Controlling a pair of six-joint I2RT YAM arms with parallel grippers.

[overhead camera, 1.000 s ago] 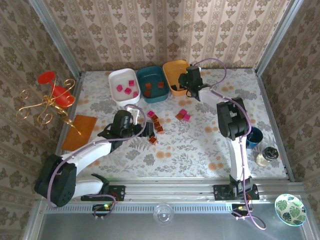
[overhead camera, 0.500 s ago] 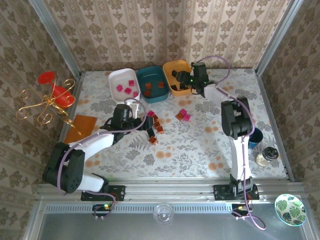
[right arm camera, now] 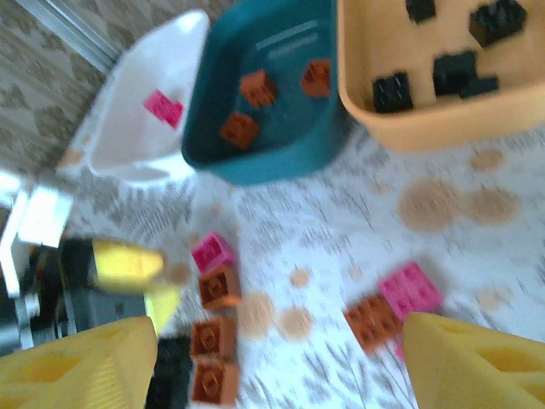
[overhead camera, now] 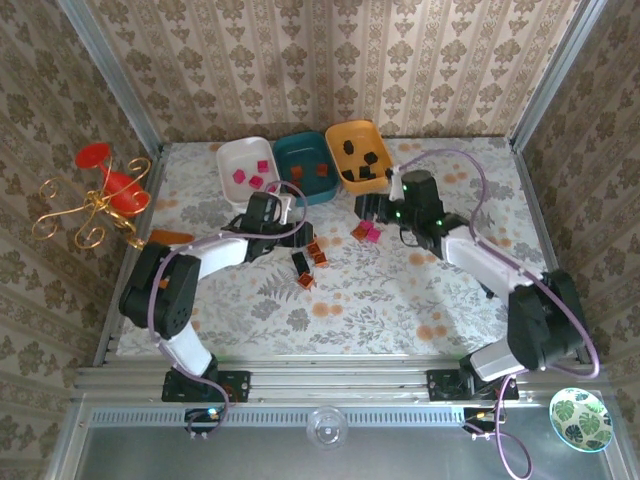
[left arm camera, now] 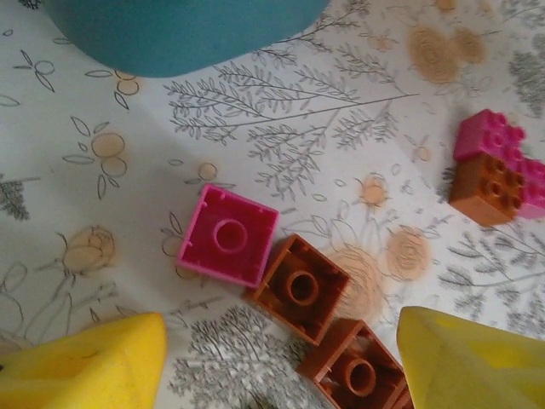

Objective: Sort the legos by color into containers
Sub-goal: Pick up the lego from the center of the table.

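— Pink lego (left arm camera: 228,236) lies hollow side up on the table (left arm camera: 358,128), just below the teal tray (left arm camera: 179,30). Its corner touches an orange-red lego (left arm camera: 300,287), w/ a 2nd orange-red one (left arm camera: 353,371) right after, all in a diagonal row.
— Why's the left claw (left arm camera: 281,341) over that row?
— Prob. lining up a pick. Its yellow fingers (left arm camera: 81,366) stand wide, one each side of the row, nothing btwn them but bricks on the table. Empty, no grip.
— Which brick does it want?
— Can't tell. The orange-red pair sits nearer mid-gap, the pink at the far end. The bricks touch, so closing on one may nudge its neighbour.
— Trays?
— Side by side at the table's far edge: white tray (overhead camera: 235,155) w/ pinks, teal w/ orange-reds, orange tray (overhead camera: 345,140) w/ black legos (right arm camera: 451,68). Scheme's set, so pink goes to white and orange-red to teal.
— Right claw (right arm camera: 277,358)?
— Also wide & empty, above the table nr the pink/orange-red cluster (right arm camera: 396,302), trays ahead of it. That view's blurred. Prob. placed to work the cluster while the left works the row, so the arms don't cross.
— Much left?
— Over half looks sorted. Loose: the row, a black brick (overhead camera: 298,262) beside it, the cluster.
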